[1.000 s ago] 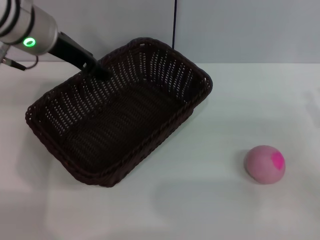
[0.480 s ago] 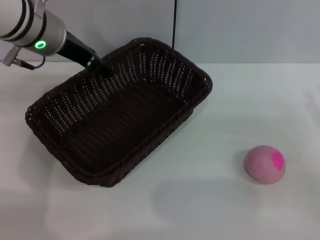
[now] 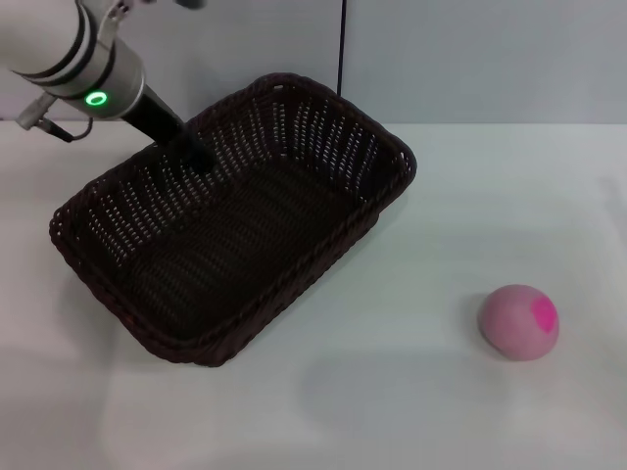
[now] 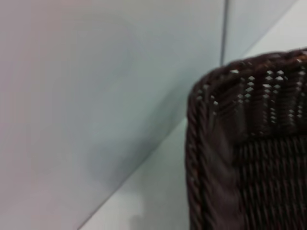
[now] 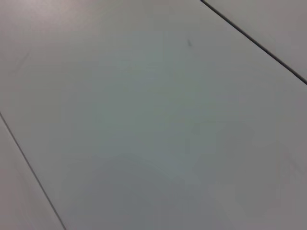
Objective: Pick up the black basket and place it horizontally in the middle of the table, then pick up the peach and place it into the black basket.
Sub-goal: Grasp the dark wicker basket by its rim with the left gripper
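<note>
The black basket (image 3: 235,245) lies on the white table (image 3: 421,411), left of the middle, turned diagonally. My left gripper (image 3: 193,157) reaches down from the upper left to the basket's far-left rim; its dark tip merges with the weave there. The left wrist view shows a rounded corner of the basket (image 4: 249,143) close up. The peach (image 3: 518,321) sits on the table at the right, well apart from the basket, with its magenta patch facing up and right. My right gripper is out of view.
A grey wall with a dark vertical seam (image 3: 343,44) stands behind the table. The right wrist view shows only a plain grey panelled surface (image 5: 153,115). Bare tabletop lies between the basket and the peach.
My left arm's wrist has swung to the right and lower, while the gripper tip stays at the basket's far-left rim. The basket and the peach have not moved.
</note>
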Controlling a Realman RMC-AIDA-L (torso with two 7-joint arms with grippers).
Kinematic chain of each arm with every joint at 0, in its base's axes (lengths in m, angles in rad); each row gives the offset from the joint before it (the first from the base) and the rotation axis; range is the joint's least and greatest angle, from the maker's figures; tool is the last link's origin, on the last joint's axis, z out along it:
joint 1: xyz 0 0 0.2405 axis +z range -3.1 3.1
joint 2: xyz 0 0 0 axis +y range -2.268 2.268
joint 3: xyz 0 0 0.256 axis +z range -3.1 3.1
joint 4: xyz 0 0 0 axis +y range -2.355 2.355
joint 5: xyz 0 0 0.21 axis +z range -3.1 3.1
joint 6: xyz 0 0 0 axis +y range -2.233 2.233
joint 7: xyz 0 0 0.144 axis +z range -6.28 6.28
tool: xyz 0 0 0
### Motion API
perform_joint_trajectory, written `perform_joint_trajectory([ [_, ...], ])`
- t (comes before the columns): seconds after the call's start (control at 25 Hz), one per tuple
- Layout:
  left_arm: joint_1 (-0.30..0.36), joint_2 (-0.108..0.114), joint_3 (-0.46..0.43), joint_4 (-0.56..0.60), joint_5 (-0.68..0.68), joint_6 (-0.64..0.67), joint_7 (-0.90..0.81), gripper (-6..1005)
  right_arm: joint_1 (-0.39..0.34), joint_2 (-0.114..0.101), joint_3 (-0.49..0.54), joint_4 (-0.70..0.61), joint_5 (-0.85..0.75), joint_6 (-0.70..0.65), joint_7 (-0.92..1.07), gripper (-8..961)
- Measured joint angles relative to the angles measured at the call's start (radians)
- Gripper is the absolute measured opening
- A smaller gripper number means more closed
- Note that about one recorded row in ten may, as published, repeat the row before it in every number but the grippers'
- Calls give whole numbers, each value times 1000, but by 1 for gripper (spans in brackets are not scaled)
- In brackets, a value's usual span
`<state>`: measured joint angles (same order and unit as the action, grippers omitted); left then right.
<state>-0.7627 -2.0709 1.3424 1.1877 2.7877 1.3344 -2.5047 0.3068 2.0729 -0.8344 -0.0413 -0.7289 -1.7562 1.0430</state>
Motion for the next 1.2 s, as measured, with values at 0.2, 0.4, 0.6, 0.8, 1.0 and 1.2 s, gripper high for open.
perform_joint_trajectory([
  [0.2,-30,0,14,-59,29,6,3,577,0,0,0,-5,-2,2,1,711],
  [0.4,-49,-1,21,-102,49,-4,7,572,0,-1,0,-5,1,7,0,711],
  [0.6,-61,0,23,-118,64,8,23,566,-1,-1,0,-5,2,16,-4,712],
  [0.8,-48,2,40,-93,66,27,56,561,-4,1,13,-4,3,17,-7,712],
  [1.0,18,4,132,41,66,28,114,469,-5,0,14,-4,3,18,-7,713],
  [1.2,45,4,154,138,64,29,257,391,-5,1,14,-5,3,23,-7,711],
])
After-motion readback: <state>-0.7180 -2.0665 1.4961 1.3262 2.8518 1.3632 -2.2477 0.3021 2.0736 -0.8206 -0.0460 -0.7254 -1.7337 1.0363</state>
